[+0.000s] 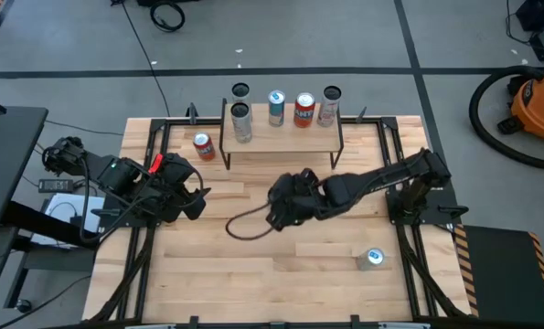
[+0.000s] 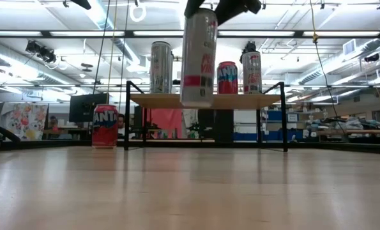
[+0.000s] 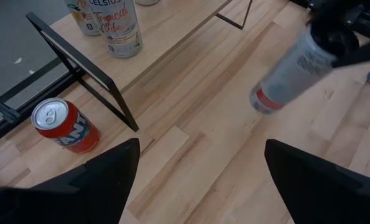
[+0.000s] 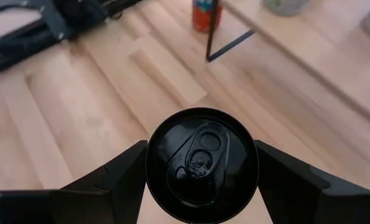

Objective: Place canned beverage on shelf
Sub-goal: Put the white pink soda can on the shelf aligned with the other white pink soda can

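R gripper clamped on slim silver can, held upright in air above tabletop, in front of shelf, not on it. L gripper near table's left side, fingers apart, holding nothing. Red can stands beside shelf leg.
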Tool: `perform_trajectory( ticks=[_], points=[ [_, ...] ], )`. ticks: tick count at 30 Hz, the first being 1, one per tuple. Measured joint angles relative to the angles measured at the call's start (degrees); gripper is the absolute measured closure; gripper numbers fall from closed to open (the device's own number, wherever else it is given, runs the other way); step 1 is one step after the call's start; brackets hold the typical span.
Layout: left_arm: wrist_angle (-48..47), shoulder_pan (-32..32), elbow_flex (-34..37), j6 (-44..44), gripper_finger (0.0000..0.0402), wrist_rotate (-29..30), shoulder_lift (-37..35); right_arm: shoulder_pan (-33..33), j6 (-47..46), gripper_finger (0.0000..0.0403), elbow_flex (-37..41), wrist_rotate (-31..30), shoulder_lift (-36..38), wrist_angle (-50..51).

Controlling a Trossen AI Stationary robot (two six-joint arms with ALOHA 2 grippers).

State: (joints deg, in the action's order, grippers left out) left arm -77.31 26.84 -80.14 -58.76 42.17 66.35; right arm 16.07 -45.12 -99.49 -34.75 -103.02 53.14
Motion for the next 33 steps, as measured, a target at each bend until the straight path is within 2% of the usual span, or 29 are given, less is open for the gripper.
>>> perform_trajectory(
  ticks=[22, 33],
  points=[
    [0.0, 0.0, 0.0, 0.0, 0.0044, 0.0, 0.0, -14.7, -4.3, 0.0137, -26.4, 1.1, 0.1, 26.5],
    [1.2, 0.0, 0.0, 0.0, 0.0044, -2.0, 0.0, -22.5, -6.4, 0.0137, -33.0, 3.7, 0.1, 36.2]
  ],
)
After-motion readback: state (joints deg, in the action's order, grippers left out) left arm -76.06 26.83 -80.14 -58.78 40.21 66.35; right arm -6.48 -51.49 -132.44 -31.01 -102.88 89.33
